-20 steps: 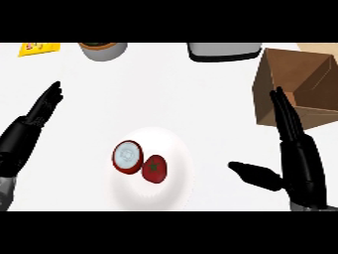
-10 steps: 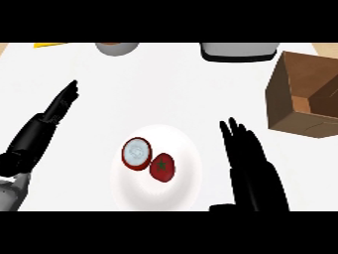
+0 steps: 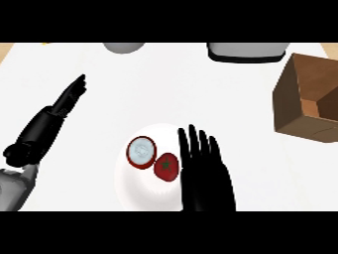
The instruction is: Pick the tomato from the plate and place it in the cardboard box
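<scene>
A red tomato [image 3: 167,167] lies on the white plate [image 3: 139,191] at the lower middle of the counter, next to a round slice with a red rim [image 3: 141,151]. My right hand [image 3: 204,173] is open with straight fingers, right beside the tomato on its right, its edge against or just over it and covering the plate's right part. The brown cardboard box [image 3: 319,101] stands open at the right, well apart from the plate. My left hand [image 3: 58,111] is open at the left, fingers pointing up and away, holding nothing.
A grey bowl-like object [image 3: 124,47] and a dark-rimmed grey container [image 3: 246,51] stand at the counter's far edge. The wooden floor shows past the counter's left and right corners.
My right hand has moved left from beside the box to the plate, now next to the tomato. The view has shifted, so the box and the far objects sit further right.
</scene>
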Robot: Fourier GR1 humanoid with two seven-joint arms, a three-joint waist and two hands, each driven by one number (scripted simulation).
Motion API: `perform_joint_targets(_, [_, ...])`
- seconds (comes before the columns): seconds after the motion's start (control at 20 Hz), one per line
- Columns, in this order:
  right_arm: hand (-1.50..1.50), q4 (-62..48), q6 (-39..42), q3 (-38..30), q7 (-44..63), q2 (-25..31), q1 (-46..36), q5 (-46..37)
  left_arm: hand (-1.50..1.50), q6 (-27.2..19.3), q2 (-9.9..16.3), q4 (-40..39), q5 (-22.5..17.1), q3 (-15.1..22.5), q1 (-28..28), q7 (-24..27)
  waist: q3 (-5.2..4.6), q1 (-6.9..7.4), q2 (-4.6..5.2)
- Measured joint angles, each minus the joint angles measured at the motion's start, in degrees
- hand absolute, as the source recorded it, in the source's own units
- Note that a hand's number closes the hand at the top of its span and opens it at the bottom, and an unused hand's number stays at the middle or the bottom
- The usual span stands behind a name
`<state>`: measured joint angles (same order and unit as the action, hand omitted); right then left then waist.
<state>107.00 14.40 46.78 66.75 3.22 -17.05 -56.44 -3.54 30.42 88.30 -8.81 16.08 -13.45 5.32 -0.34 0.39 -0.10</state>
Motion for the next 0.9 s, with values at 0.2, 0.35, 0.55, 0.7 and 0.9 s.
perform_joint_targets(0.2, [-1.50,-2.9,0.5,0.2,2.4,-1.0,-2.0,2.8,0.00,0.4,-0.4,-0.2,0.1,0.0,-0.6,0.0,0.05,0.49,0.01])
perform_joint_targets(0.35, [-1.50,-5.3,0.2,0.5,3.4,-1.4,-3.4,4.9,0.00,0.6,-0.8,-0.6,0.3,0.1,-0.8,0.1,0.09,0.67,0.02])
perform_joint_targets(0.55, [-1.50,-8.3,0.0,-0.2,3.9,-1.6,-5.5,6.8,0.00,0.5,-1.4,-0.7,0.9,0.3,-1.3,-0.4,0.10,0.74,-0.07])
perform_joint_targets(0.7, [-1.50,-11.4,-0.2,-0.6,4.0,-1.6,-7.1,6.8,0.00,0.8,-1.4,-1.4,0.9,-0.1,-1.6,0.0,0.10,0.72,-0.06])
perform_joint_targets(0.9, [-1.50,-14.9,-0.9,-1.1,4.3,-1.7,-9.2,7.1,0.00,1.5,-1.3,-1.6,0.9,-0.6,-1.6,0.4,0.14,0.84,-0.06])
